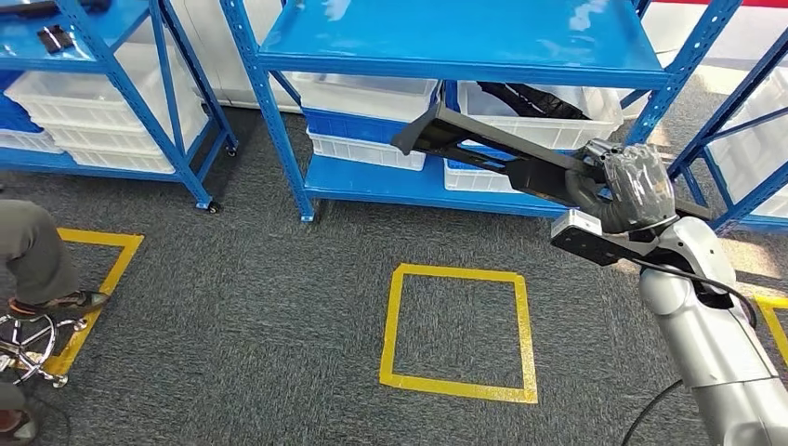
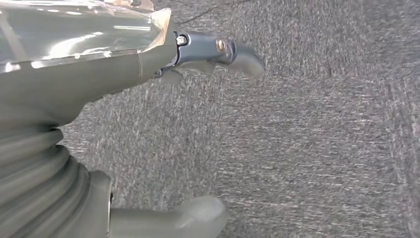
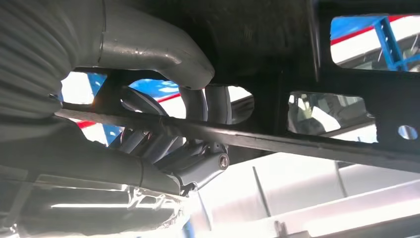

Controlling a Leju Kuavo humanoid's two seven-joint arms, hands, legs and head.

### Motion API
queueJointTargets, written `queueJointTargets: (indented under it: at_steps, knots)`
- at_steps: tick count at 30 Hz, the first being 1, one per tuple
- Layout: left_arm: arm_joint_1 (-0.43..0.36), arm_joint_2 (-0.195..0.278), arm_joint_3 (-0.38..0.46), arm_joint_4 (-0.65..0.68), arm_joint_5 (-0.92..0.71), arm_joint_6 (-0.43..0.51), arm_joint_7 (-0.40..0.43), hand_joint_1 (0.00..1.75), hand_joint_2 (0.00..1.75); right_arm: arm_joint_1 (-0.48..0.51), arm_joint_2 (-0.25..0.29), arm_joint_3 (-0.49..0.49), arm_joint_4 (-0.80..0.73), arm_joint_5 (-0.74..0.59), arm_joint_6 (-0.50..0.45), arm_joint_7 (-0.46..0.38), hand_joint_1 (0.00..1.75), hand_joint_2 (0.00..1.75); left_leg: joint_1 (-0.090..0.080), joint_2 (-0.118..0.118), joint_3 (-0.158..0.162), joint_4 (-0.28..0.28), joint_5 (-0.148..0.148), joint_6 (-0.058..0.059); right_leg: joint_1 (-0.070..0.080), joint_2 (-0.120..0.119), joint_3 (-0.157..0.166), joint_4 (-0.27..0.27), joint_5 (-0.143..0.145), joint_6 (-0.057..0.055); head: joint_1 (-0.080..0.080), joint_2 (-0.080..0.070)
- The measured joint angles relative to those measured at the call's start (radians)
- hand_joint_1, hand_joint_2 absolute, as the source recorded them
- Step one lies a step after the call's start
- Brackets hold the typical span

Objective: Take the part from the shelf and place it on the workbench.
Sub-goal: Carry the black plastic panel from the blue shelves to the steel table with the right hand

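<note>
Right hand point(image 1: 635, 190) grips long black plastic frame part point(image 1: 483, 153), held in air in front of blue steel shelf point(image 1: 446, 42). Left hand point(image 2: 99, 124) hangs w/ fingers apart, holding nothing. Best kept level, clear of uprights.

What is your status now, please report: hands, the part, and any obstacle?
Right hand grips the black part, lifted before the blue shelf. Left hand holds nothing, above carpet. Person's leg at far left, apart.

We see a blue shelf point(image 1: 423, 186) carrying white bins point(image 1: 544, 116) on its lower deck, standing on grey carpet floor point(image 1: 279, 316) marked with a yellow tape square point(image 1: 459, 331).
</note>
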Motion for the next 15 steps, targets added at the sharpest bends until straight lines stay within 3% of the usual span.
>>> queueJointTargets:
  at_steps: [2, 3, 6, 7, 8, 9, 11, 12, 13, 15]
  knots:
    - [0.004, 0.002, 0.004, 0.0, 0.001, 0.0, -0.001, 0.0, 1.75, 0.01, 0.004, -0.002, -0.001, 0.0, 0.0, 0.0, 1.75, 1.75, 0.003, -0.001, -0.016, 0.01, -0.005, -0.006, -0.007, -0.003, -0.027, 0.014, 0.009, -0.016, -0.003, 0.0]
    - [0.006, 0.003, 0.006, 0.0, 0.002, -0.001, -0.002, 0.0, 1.75, 0.013, 0.006, -0.003, -0.002, 0.001, 0.0, 0.0, 1.75, 1.75, 0.006, 0.0, -0.028, 0.031, -0.033, -0.01, -0.006, -0.004, -0.04, 0.019, 0.017, -0.029, -0.003, 0.0]
    - [0.009, 0.003, 0.009, 0.001, 0.002, -0.006, -0.009, 0.0, 1.75, 0.012, 0.009, -0.008, -0.005, 0.001, 0.0, 0.0, 1.75, 1.75, 0.01, 0.0, -0.071, 0.191, -0.185, -0.017, 0.006, -0.006, -0.078, 0.022, 0.051, -0.063, -0.005, 0.0]
    - [0.008, 0.003, 0.01, 0.001, 0.002, -0.007, -0.01, 0.0, 1.75, 0.012, 0.01, -0.009, -0.005, 0.001, 0.001, 0.0, 1.75, 1.75, 0.01, 0.0, -0.078, 0.253, -0.216, -0.016, 0.012, -0.007, -0.092, 0.022, 0.062, -0.068, -0.006, 0.0]
    - [0.008, 0.003, 0.011, 0.001, 0.002, -0.009, -0.011, 0.0, 1.75, 0.012, 0.01, -0.01, -0.006, 0.001, 0.001, 0.0, 1.75, 1.75, 0.009, 0.0, -0.077, 0.298, -0.222, -0.011, 0.019, -0.007, -0.106, 0.022, 0.074, -0.072, -0.006, 0.0]
    - [0.008, 0.002, 0.011, 0.0, 0.002, -0.009, -0.011, 0.0, 1.75, 0.012, 0.011, -0.011, -0.006, 0.001, 0.001, 0.0, 1.75, 1.75, 0.006, 0.0, -0.061, 0.313, -0.208, -0.002, 0.027, -0.007, -0.121, 0.022, 0.086, -0.075, -0.006, 0.0]
    - [0.006, 0.003, 0.011, 0.0, 0.002, -0.011, -0.012, 0.0, 1.75, 0.005, 0.012, -0.014, -0.005, 0.001, 0.003, 0.0, 1.75, 1.75, -0.008, -0.003, 0.021, 0.245, -0.164, 0.03, 0.04, -0.005, -0.149, 0.022, 0.111, -0.08, -0.006, 0.0]
    - [0.003, 0.005, 0.012, -0.001, 0.002, -0.013, -0.013, 0.0, 1.75, -0.001, 0.013, -0.017, -0.005, 0.001, 0.005, 0.0, 1.75, 1.75, -0.019, -0.005, 0.081, 0.174, -0.164, 0.051, 0.045, -0.004, -0.16, 0.022, 0.122, -0.08, -0.005, 0.0]
    - [0.0, 0.007, 0.012, -0.002, 0.001, -0.015, -0.014, 0.0, 1.75, -0.009, 0.014, -0.021, -0.005, 0.001, 0.008, -0.001, 1.75, 1.75, -0.029, -0.006, 0.134, 0.104, -0.175, 0.064, 0.046, -0.004, -0.166, 0.02, 0.133, -0.078, -0.004, 0.0]
    - [-0.006, 0.01, 0.012, -0.003, 0.0, -0.017, -0.015, 0.0, 1.75, -0.026, 0.012, -0.029, -0.001, -0.004, 0.015, -0.006, 1.75, 1.75, -0.045, -0.006, 0.187, 0.016, -0.192, 0.076, 0.04, -0.007, -0.169, 0.009, 0.158, -0.068, -0.006, 0.0]
